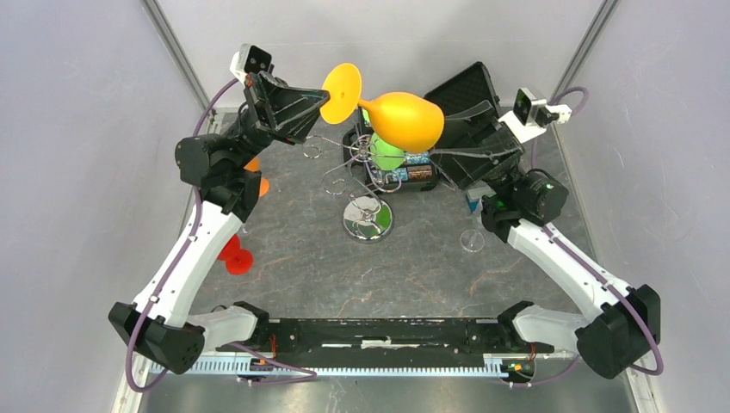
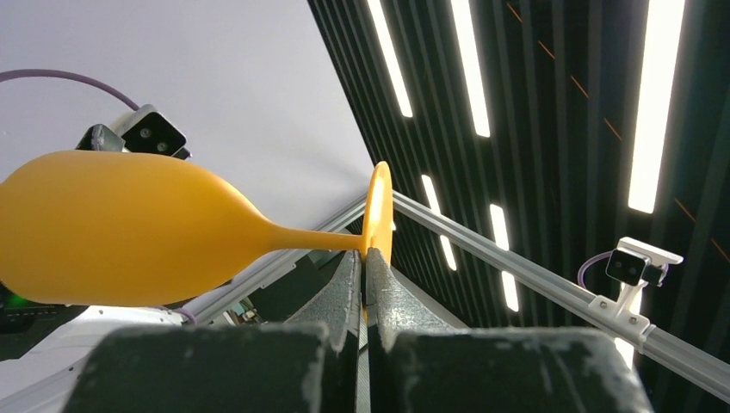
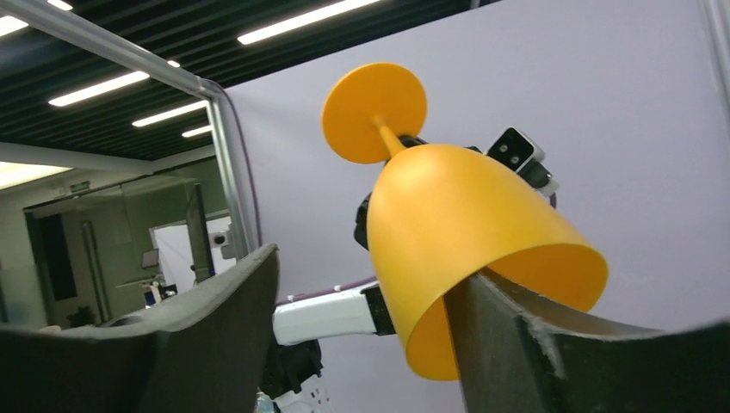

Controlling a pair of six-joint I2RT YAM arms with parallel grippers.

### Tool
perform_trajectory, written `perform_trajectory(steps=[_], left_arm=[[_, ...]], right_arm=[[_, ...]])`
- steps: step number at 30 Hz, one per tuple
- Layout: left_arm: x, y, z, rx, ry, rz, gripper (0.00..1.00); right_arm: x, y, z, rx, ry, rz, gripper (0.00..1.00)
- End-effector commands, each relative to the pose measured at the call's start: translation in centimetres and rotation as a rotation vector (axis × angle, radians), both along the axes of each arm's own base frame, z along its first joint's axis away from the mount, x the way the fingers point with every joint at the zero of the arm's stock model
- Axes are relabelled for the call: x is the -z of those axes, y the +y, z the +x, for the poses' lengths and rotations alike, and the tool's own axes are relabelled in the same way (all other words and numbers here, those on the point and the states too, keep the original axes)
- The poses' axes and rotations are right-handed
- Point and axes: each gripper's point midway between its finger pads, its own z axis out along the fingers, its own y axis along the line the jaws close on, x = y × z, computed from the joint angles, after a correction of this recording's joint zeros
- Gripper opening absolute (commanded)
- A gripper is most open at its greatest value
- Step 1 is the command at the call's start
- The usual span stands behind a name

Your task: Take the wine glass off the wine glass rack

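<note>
On my feed the grey stone-patterned table (image 1: pixel 413 267) carries a black case (image 1: pixel 463 89) standing open at the far edge, toward the right corner, with something green (image 1: pixel 389 157) on the wire rack in front of it. A red glass (image 1: pixel 234 255) stands upright near the left edge. A clear glass (image 1: pixel 472 240) sits toward the right edge, well apart from the red one.

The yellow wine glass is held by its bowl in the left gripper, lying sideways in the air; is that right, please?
Not quite: the left gripper holds the wine glass by its round foot, not its bowl, as the left wrist view shows; the rest stands.
</note>
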Motion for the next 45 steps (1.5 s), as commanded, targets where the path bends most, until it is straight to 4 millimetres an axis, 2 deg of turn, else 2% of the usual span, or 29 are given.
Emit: perform_trajectory(steps=[1,2,4,6,9,16,22,24,25,28,31,33,35,38,40,43,45], left_arm=[[-1.6,1.1,-1.7,-0.014,-0.049,-0.052,0.02],[-1.8,1.2,-2.1,-0.012,-0.058,-0.056,0.02],[-2.1,1.3,-2.3,-0.014,-0.069,-0.057,0.02],[-2.3,1.3,-2.5,-0.014,-0.076,-0.058,0.02],[-2.3,1.4,-2.7,-0.013,-0.081,-0.058,0.02],[-1.5,1.2,-2.3,-0.009,-0.055,-0.047,0.02],[-1.5,1.2,-2.5,0.014,-0.06,-0.059,0.02],[-1.6,1.3,-2.8,0.021,-0.07,-0.063,0.02],[-1.6,1.3,-2.8,0.02,-0.075,-0.062,0.04],[-1.3,1.2,-2.9,0.007,-0.099,-0.056,0.3],[-1.5,1.2,-3.7,-0.046,-0.199,-0.035,0.54],[-1.3,1.0,-4.3,-0.085,-0.266,-0.001,0.65],[-0.8,0.8,-4.7,-0.135,-0.338,0.042,0.75],[0.7,0.3,-4.6,-0.226,-0.437,0.152,0.83],[2.3,-0.2,-3.8,-0.28,-0.464,0.247,0.88],[4.9,-0.7,-2.1,-0.366,-0.506,0.396,0.92],[6.5,-0.8,-1.0,-0.41,-0.513,0.478,0.93]], right_arm=[[-1.3,-1.5,-3.4,-0.035,-0.098,0.057,0.8],[-1.1,-1.5,-3.3,-0.037,-0.086,0.056,0.89],[-0.8,-1.6,-3.2,-0.037,-0.07,0.066,0.95],[-0.6,-1.6,-3.0,-0.048,-0.045,0.066,0.95],[-0.8,-1.5,-3.5,-0.086,-0.052,0.078,0.87],[-2.2,0.3,-3.6,-0.147,-0.075,0.061,0.57],[-2.4,-0.2,-3.9,-0.141,-0.094,0.104,0.11],[-2.3,-0.4,-3.9,-0.116,-0.092,0.11,0.0],[-2.4,-0.5,-3.9,-0.098,-0.092,0.11,0.0],[-2.4,-0.6,-3.6,-0.037,-0.093,0.096,0.0],[-2.5,-0.8,-3.2,0.039,-0.09,0.074,0.0],[-2.6,-1.1,-2.8,0.126,-0.095,0.047,0.0],[-2.2,-1.2,-1.4,0.244,-0.057,-0.017,0.0],[-1.5,-2.6,1.5,0.491,0.014,-0.119,0.0],[-1.1,-4.7,3.4,0.686,0.073,-0.179,0.0],[1.0,-7.6,6.0,0.918,0.19,-0.342,0.0],[3.0,-9.1,6.8,1.018,0.237,-0.484,0.0]])
